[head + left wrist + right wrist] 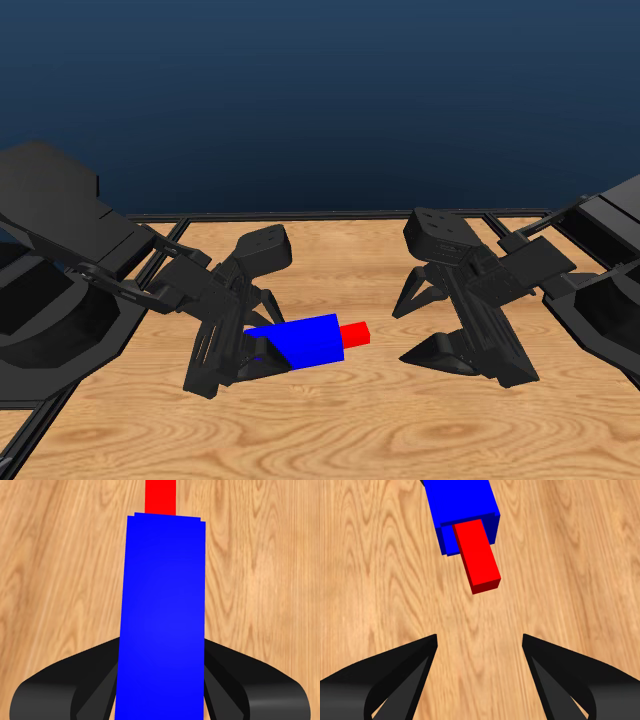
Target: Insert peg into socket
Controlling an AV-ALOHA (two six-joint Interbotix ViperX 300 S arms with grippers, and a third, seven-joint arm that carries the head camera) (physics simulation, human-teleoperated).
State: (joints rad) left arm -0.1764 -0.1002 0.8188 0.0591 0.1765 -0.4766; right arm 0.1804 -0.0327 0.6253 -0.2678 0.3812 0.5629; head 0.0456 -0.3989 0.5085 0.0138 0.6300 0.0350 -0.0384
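wooden table (400, 430) bare up front. my left claw (262, 352) grips the blue socket (300, 342); red peg (354, 334) sits partly inside it. my right claw (445, 352) gapes, nothing held, near the peg.

We see a wooden worktop (420, 420) with pale, wavy grain and a dark frame along its edges. We cannot tell whether the socket (300, 342) rests on it or sits just above.

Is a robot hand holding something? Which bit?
Yes. The left hand holds the blue socket by its rear end, away from the red peg sticking out. The right hand is open, holding nothing.
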